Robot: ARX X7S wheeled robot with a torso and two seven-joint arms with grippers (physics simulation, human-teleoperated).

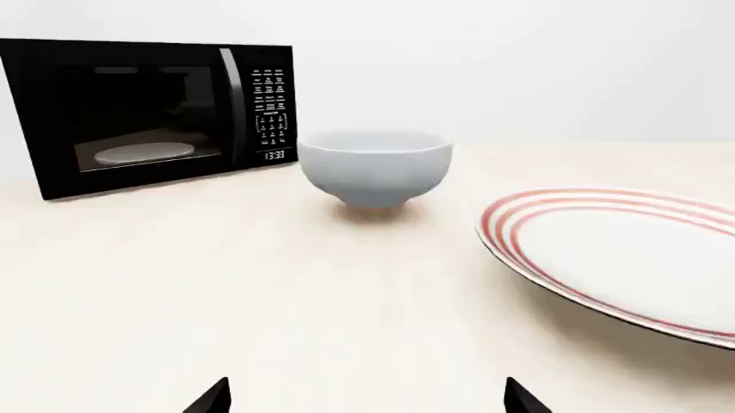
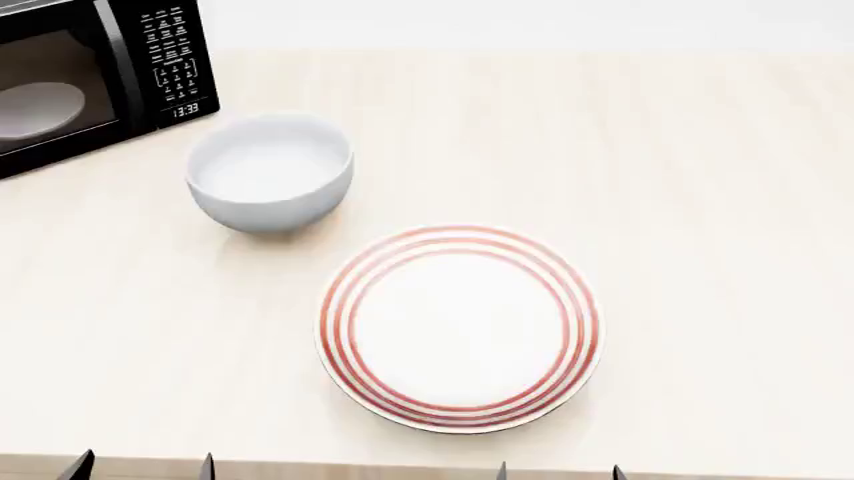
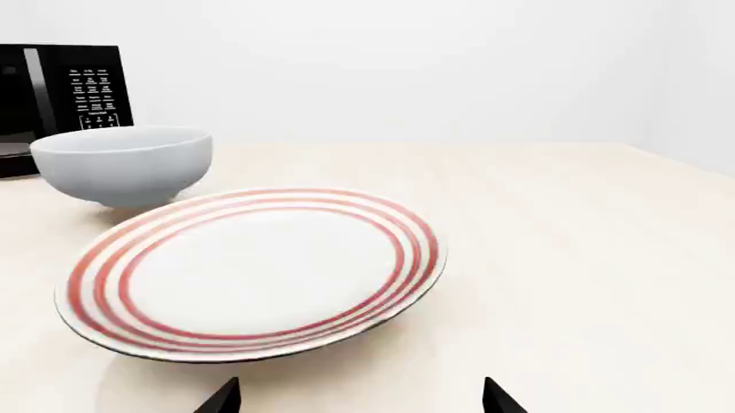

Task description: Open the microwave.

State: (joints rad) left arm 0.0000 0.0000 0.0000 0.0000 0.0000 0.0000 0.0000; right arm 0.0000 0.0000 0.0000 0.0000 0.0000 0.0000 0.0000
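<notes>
The microwave (image 2: 94, 75) sits at the far left corner of the worktop (image 2: 694, 200), door shut, its windowed front angled slightly toward the middle, its long side running along the back edge. The keypad is on its right end, and a white turntable shows through the glass. A smooth pale bowl (image 2: 271, 172) stands just beside its front right corner. A round plate (image 2: 459, 328) with red rings lies nearer the front edge. The left gripper (image 1: 367, 404) and right gripper (image 3: 360, 400) hang spread wide, holding nothing.

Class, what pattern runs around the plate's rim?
Concentric red rings on the white plate, clearest in the head view.
</notes>
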